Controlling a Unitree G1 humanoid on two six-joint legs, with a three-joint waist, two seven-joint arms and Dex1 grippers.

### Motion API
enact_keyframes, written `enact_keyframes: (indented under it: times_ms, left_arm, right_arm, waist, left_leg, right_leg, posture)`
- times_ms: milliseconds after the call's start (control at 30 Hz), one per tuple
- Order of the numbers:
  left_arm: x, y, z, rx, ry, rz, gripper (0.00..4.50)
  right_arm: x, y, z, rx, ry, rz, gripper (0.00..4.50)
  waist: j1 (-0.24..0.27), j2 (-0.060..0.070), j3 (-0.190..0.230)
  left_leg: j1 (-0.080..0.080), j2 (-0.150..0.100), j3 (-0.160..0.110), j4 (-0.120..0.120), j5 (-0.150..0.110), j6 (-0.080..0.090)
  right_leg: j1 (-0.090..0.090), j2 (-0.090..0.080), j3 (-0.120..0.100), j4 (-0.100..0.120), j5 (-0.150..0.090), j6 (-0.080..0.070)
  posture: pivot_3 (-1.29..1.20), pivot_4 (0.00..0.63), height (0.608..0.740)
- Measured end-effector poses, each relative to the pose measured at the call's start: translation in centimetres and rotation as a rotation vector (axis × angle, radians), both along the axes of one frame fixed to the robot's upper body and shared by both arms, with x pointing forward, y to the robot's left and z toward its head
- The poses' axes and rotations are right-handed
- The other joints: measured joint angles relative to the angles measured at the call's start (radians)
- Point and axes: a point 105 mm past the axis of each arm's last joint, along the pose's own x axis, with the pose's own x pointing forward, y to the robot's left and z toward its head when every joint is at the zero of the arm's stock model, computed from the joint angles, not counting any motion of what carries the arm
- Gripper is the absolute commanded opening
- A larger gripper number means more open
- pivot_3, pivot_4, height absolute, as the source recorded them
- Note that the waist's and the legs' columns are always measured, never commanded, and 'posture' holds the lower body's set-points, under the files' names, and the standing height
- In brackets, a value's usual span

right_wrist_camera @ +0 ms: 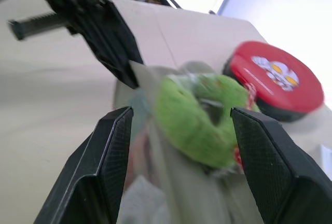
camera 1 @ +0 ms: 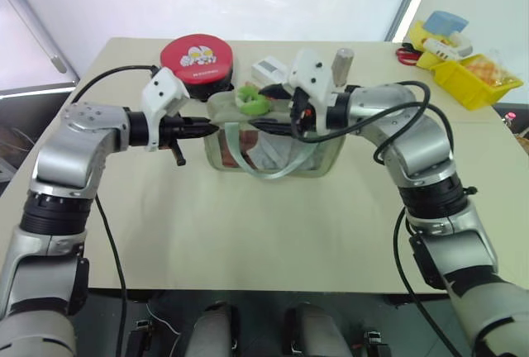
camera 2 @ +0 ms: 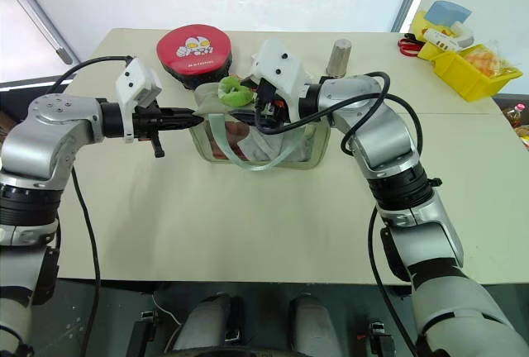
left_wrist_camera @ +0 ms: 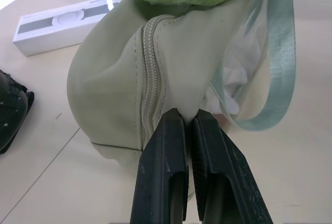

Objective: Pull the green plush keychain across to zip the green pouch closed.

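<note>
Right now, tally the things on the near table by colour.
Green: 2, the green pouch and the green plush keychain.
Red: 1, the round red case.
White: 1, the flat white box.
Metal: 1, the upright cylinder.
Total: 5, not counting the things at the far right corner.

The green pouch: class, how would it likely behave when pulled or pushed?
The green pouch likely folds and sags, since its fabric bunches where the left gripper pinches it. It probably slides on the table unless held. Its strap hangs limp.
</note>
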Motion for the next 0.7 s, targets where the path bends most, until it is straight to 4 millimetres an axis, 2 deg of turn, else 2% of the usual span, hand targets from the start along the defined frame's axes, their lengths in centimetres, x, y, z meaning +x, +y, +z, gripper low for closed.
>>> enact_keyframes:
  times_ms: [100, 133, 233, 333, 367, 500, 567, 700]
  left_arm:
    - [0.0, 0.0, 0.0, 0.0, -0.001, 0.002, 0.0]
    - [0.0, 0.0, 0.0, 0.0, -0.001, 0.002, 0.0]
    - [0.0, 0.0, 0.0, 0.0, -0.001, 0.003, 0.0]
    - [0.0, 0.0, 0.0, -0.001, -0.002, 0.004, 0.0]
    - [0.0, 0.0, 0.0, -0.001, -0.003, 0.005, 0.0]
    - [0.1, -0.1, -0.1, -0.004, -0.003, 0.003, 0.0]
    - [0.1, -0.1, -0.1, -0.005, -0.003, 0.002, 0.0]
    - [0.1, -0.1, -0.1, -0.007, -0.006, 0.01, 0.0]
  right_arm:
    - [0.3, 0.3, -0.1, 0.01, 0.0, -0.003, 3.08]
    - [0.4, 0.3, -0.1, 0.013, 0.0, -0.006, 2.86]
    - [0.6, 0.7, -0.2, 0.029, 0.013, -0.003, 1.84]
    - [0.5, 0.9, 0.1, 0.047, 0.015, 0.008, 0.21]
    - [0.5, 0.8, 0.3, 0.053, 0.014, 0.006, 0.04]
    - [0.8, -0.1, 0.9, 0.082, 0.024, -0.031, 0.04]
    - [1.1, -1.5, 1.3, 0.067, 0.011, -0.084, 0.04]
    - [1.6, -5.4, 2.1, 0.015, -0.071, -0.24, 0.04]
  waist:
    - [-0.001, 0.0, 0.0]
    - [-0.001, 0.0, 0.0]
    - [-0.001, 0.0, 0.0]
    - [-0.001, 0.0, 0.0]
    - [-0.001, 0.0, 0.0]
    - [0.001, 0.0, 0.0]
    - [0.003, 0.0, 0.0]
    - [0.003, 0.0, 0.0]
  left_leg:
    - [0.0, 0.0, 0.0, 0.0, 0.0, 0.0]
    - [0.0, 0.0, 0.0, 0.0, 0.0, 0.0]
    - [0.0, 0.0, 0.0, 0.0, 0.0, 0.0]
    - [0.0, 0.0, 0.0, 0.0, 0.0, 0.0]
    - [0.0, 0.0, 0.0, 0.0, 0.0, 0.0]
    - [0.0, 0.0, 0.0, 0.0, 0.0, 0.0]
    - [0.0, 0.0, 0.0, 0.0, 0.0, 0.0]
    - [0.0, 0.0, 0.0, 0.0, 0.0, 0.0]
  right_leg:
    - [0.0, 0.0, 0.0, 0.0, 0.0, 0.0]
    - [0.0, 0.0, 0.0, 0.0, 0.0, 0.0]
    - [0.0, 0.0, 0.0, 0.0, 0.0, 0.0]
    - [0.0, 0.0, 0.0, 0.0, 0.0, 0.0]
    - [0.0, 0.0, 0.0, 0.0, 0.0, 0.0]
    - [0.0, 0.0, 0.0, 0.0, 0.0, 0.0]
    - [0.0, 0.0, 0.0, 0.0, 0.0, 0.0]
    - [0.0, -0.001, 0.0, 0.0, 0.0, 0.0]
  posture:
    - [0.0, 0.15, 0.74]
    - [0.0, 0.15, 0.74]
    - [0.0, 0.15, 0.74]
    - [0.0, 0.15, 0.74]
    - [0.0, 0.15, 0.74]
    - [0.0, 0.15, 0.74]
    - [0.0, 0.15, 0.74]
    - [0.0, 0.15, 0.74]
